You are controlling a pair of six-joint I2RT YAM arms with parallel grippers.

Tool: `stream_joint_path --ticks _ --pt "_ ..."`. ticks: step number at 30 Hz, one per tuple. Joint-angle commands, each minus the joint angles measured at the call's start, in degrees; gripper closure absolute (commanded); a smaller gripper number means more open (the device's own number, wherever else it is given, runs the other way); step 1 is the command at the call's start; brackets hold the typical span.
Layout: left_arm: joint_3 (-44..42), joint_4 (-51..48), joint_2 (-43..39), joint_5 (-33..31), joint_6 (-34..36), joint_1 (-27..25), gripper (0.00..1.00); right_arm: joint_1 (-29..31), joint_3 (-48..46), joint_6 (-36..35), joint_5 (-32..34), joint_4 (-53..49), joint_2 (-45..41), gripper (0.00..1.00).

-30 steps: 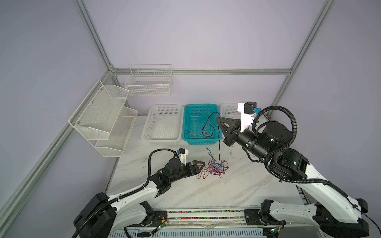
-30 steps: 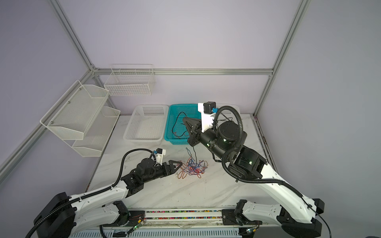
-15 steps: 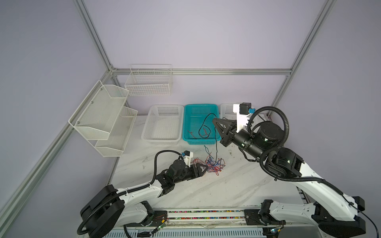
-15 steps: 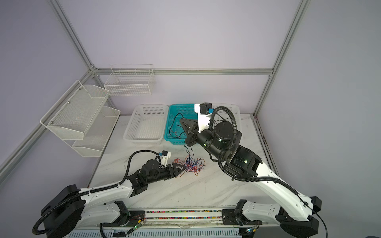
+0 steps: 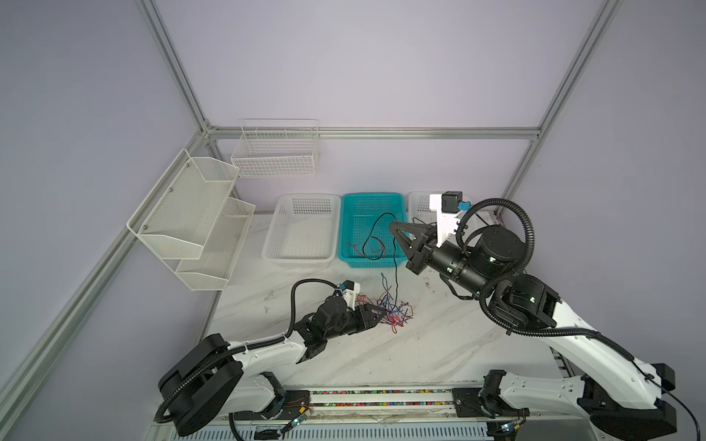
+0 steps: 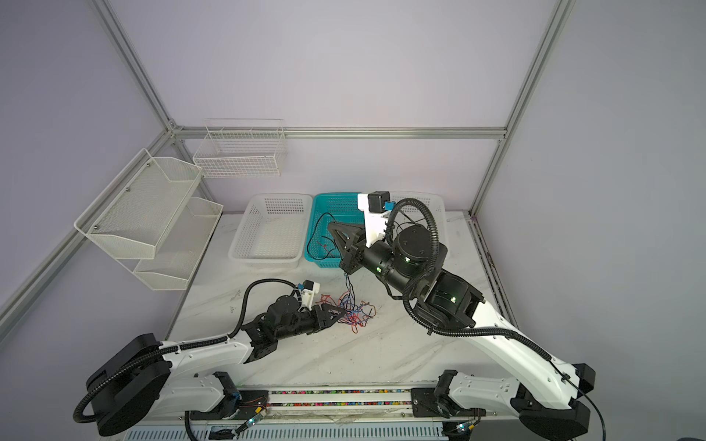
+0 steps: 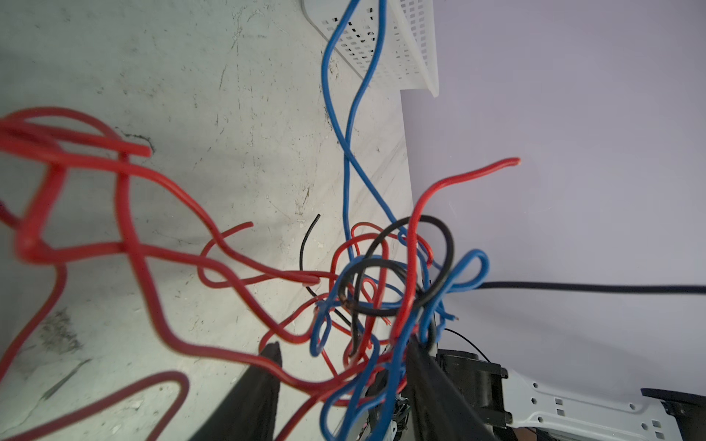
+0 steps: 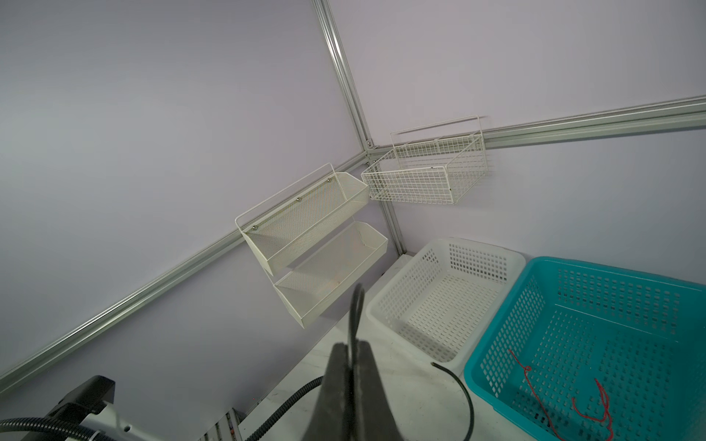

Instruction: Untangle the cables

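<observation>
Checking my feeds here: the cables (image 5: 393, 311) are a red, blue and black knot lying on the marble table (image 5: 439, 343), a bit in front of the teal basket (image 5: 359, 262). My left gripper (image 5: 379, 312) is down low at the left edge of that knot. In the left wrist view its jaws stand partly apart, with a bunch of red and blue strands running between them. They're around the wires but not clamped on anything as far as I can see. My right gripper (image 5: 395, 229) is up in the air over the front right corner of the teal basket, and its jaws are pinched tight on a black cable (image 5: 395, 275). In the right wrist view that wire pokes out from between the closed tips. In both top views it loops out over the basket and also drops straight down into the knot. A couple of loose red strands (image 8: 588, 401) are lying inside the teal basket.
</observation>
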Motion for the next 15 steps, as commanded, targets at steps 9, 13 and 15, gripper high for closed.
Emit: stream_joint_path --ticks 9,13,15 --pt "4.0 3.9 1.7 -0.1 0.5 -0.1 0.6 0.2 -0.3 3.2 -5.5 4.5 -0.1 1.0" --pt "4.3 4.5 2.3 -0.2 0.5 -0.1 0.65 0.2 -0.6 4.0 -6.6 5.2 0.0 1.0" --pt "4.3 4.7 2.2 -0.3 0.5 -0.1 0.68 0.3 -0.6 4.4 -7.1 5.4 0.2 1.0"
